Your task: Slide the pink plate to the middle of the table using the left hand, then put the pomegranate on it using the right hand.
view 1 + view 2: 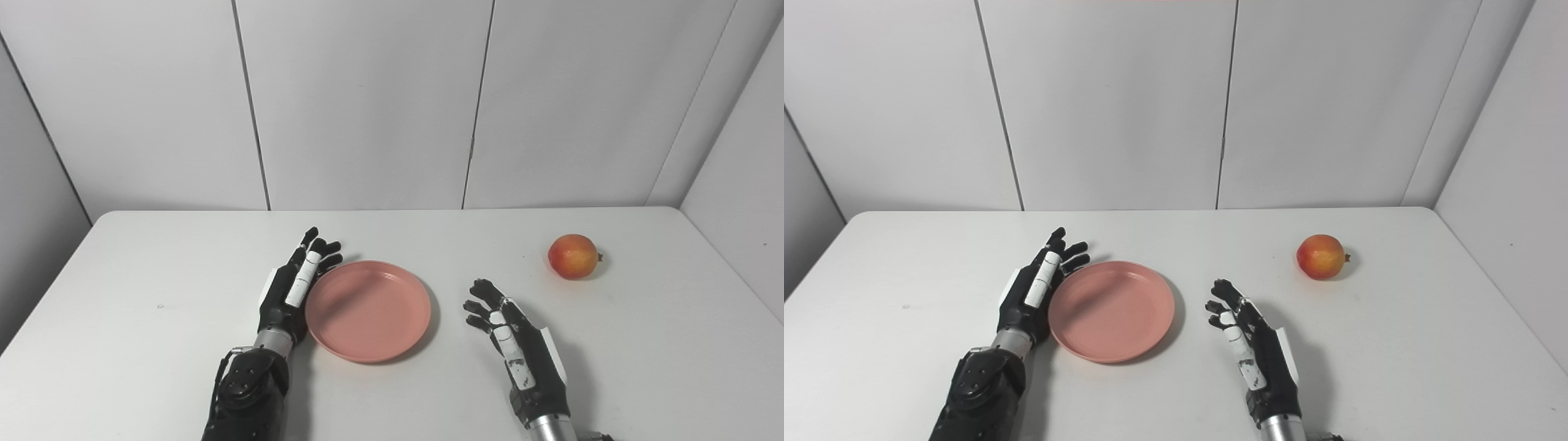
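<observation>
Nearest, right hand (514,343): fingers apart and extended, holding nothing, low over the table (153,343), palm turned toward the centre. Whether it rests on the surface, cannot tell.

Left hand (291,291): flat, fingers extended and close together, set edge-on against the left rim of the plate (367,309). Appears to touch the rim; grips nothing.

Plate: pink, empty, lying flat, roughly mid-table between the two hands, a little nearer the left one. The slide looks close to done, if not done.

Farther back and to the right, pomegranate (572,256): alone on the table, well apart from the plate and beyond the right hand's fingertips, stub pointing right.

Risks, as judged: a further push would send the plate past centre toward the right hand. The fruit is round and smooth; a glancing touch could roll it toward the right edge, and a loose grasp could drop it short of the plate or knock the light plate askew.
</observation>
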`<act>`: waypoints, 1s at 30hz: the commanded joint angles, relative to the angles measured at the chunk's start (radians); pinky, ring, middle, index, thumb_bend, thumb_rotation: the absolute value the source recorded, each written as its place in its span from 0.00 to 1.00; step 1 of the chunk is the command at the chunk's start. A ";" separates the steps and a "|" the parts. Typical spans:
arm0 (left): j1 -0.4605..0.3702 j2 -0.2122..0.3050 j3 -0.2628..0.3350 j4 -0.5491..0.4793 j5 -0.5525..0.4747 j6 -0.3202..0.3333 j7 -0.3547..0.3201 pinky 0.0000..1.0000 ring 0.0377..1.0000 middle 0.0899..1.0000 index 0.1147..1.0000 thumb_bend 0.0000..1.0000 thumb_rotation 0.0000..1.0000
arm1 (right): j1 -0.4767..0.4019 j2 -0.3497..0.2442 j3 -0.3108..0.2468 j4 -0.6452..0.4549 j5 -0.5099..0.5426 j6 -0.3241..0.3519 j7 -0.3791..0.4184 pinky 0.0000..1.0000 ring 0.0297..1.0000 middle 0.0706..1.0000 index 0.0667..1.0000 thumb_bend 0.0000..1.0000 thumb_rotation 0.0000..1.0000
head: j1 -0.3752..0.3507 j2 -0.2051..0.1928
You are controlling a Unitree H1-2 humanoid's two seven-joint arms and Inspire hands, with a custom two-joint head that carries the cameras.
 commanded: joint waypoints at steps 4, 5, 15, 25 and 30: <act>0.004 -0.008 -0.024 0.004 0.015 0.032 -0.017 0.85 0.81 0.80 0.94 0.86 0.74 | -0.011 0.010 0.005 -0.024 -0.002 -0.009 -0.002 0.80 0.80 0.84 0.81 0.77 0.82 | 0.001 -0.001; 0.006 -0.007 -0.027 0.004 0.018 0.030 -0.019 0.85 0.81 0.80 0.95 0.86 0.75 | -0.011 0.009 0.005 -0.025 -0.003 -0.007 -0.002 0.80 0.80 0.84 0.81 0.76 0.82 | 0.001 -0.001; 0.014 -0.006 -0.041 0.000 0.031 0.031 -0.027 0.85 0.81 0.80 0.96 0.86 0.75 | -0.007 0.014 0.006 -0.021 -0.010 -0.007 -0.009 0.80 0.80 0.84 0.81 0.78 0.81 | -0.012 -0.004; 0.016 -0.006 -0.031 0.018 0.021 0.021 -0.033 0.86 0.82 0.80 0.95 0.86 0.74 | -0.008 -0.005 0.006 -0.015 -0.144 -0.078 -0.067 0.80 0.81 0.83 0.81 0.79 0.88 | -0.033 -0.008; 0.018 -0.011 -0.023 0.033 0.021 0.012 -0.033 0.86 0.81 0.78 0.94 0.87 0.73 | -0.013 -0.018 0.002 -0.077 -0.249 -0.060 -0.109 0.79 0.81 0.82 0.81 0.80 0.90 | -0.034 -0.012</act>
